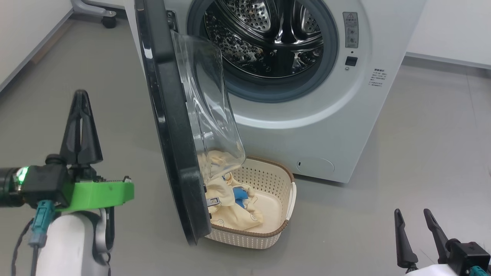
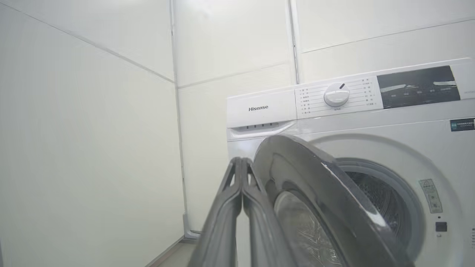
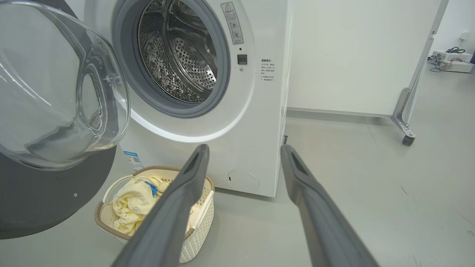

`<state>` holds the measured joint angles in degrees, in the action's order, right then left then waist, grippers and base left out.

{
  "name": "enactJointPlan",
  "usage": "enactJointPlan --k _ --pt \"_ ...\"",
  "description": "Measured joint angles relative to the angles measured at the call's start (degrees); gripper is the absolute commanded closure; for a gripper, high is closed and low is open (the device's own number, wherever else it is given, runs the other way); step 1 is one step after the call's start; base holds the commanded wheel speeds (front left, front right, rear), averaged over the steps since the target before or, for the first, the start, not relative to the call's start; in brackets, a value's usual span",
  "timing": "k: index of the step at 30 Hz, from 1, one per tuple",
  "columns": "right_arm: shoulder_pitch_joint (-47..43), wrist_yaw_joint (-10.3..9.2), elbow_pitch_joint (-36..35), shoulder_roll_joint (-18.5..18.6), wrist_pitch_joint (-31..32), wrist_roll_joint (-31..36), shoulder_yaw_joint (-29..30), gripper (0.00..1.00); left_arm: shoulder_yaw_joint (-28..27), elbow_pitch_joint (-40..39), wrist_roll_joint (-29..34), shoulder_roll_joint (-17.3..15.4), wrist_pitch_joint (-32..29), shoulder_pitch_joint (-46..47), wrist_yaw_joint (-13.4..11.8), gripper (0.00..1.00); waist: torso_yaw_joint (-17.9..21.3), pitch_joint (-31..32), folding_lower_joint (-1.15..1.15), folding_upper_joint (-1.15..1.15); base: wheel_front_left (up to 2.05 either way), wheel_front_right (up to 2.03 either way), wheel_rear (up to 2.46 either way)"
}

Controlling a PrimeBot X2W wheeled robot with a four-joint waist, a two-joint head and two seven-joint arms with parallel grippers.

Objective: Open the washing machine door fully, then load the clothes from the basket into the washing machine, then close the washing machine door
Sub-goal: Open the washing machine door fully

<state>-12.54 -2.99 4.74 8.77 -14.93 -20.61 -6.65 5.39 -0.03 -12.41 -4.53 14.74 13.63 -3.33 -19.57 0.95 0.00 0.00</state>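
The white washing machine (image 1: 330,126) stands ahead with its steel drum (image 1: 264,34) exposed. Its black-rimmed door (image 1: 168,126) hangs open, edge-on toward me, and the clear glass bulge (image 1: 207,107) faces the drum. On the floor below the door sits the cream basket (image 1: 284,191), holding the pale yellow clothes (image 1: 230,207) with a blue patch. My left gripper (image 1: 81,96) is shut on nothing, left of the door's outer face and apart from it. My right gripper (image 1: 412,212) is open low at the right, over bare floor. The basket (image 3: 200,226) and clothes (image 3: 130,204) lie beyond the right gripper's (image 3: 245,150) left finger.
A wall runs along the left (image 1: 23,34). A wheeled frame foot (image 1: 103,15) stands behind the machine on the left, and another caster (image 3: 407,139) on the right. Grey floor (image 1: 422,153) spreads to the right of the machine.
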Motion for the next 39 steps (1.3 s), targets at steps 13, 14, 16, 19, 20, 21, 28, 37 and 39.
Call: enactJointPlan --k 13,14,16,19,20,21,28,37,39 --pt "0.0 1.45 0.3 -1.4 0.0 0.8 -0.2 0.00 11.4 -11.8 4.2 1.3 0.0 2.4 2.6 1.00 -0.4 0.3 0.00 0.00 0.00 0.00 0.00" --pt "0.0 1.69 0.4 -1.4 0.0 0.8 -0.2 0.00 12.7 -11.6 3.8 1.5 0.0 1.9 2.9 1.00 -0.3 0.2 0.00 0.00 0.00 0.00 0.00" --pt "0.0 1.92 0.5 -1.4 0.0 0.9 -0.1 0.00 15.4 -11.3 2.9 1.6 -0.6 0.5 3.7 1.00 0.0 0.2 0.00 0.00 0.00 0.00 0.00" --pt "0.0 1.93 0.8 -1.4 0.0 1.0 0.3 0.00 19.7 -9.6 1.0 1.7 -2.8 -1.5 5.4 1.00 0.2 0.1 0.00 0.00 0.00 0.00 0.00" --pt "0.0 1.99 0.9 -1.4 0.0 1.1 0.4 0.00 21.0 -9.0 0.3 1.7 -3.7 -2.2 5.9 1.00 0.2 0.1 0.00 0.00 0.00 0.00 0.00" --pt "0.1 2.38 1.1 -1.4 0.0 1.1 0.4 0.00 22.1 -8.2 -0.2 1.7 -4.5 -2.9 6.2 1.00 0.2 0.2 0.00 0.00 0.00 0.00 0.00" --pt "0.1 2.92 1.4 -2.0 0.0 1.1 0.6 0.00 28.0 -3.0 -5.9 1.7 -11.8 -7.9 7.7 1.00 0.6 0.3 0.00 0.00 0.00 0.00 0.00" --pt "0.1 3.45 1.6 -2.5 0.0 1.2 1.1 0.00 27.5 -0.4 -6.7 1.6 -14.2 -8.1 6.5 1.00 1.0 0.0 0.00 0.00 0.00 0.00 0.00" --pt "0.1 3.53 1.7 -2.8 0.0 1.2 1.3 0.00 26.1 0.0 -6.1 1.7 -14.2 -8.0 5.2 1.00 1.1 -0.1 0.00 0.00 0.00 0.00 0.00"
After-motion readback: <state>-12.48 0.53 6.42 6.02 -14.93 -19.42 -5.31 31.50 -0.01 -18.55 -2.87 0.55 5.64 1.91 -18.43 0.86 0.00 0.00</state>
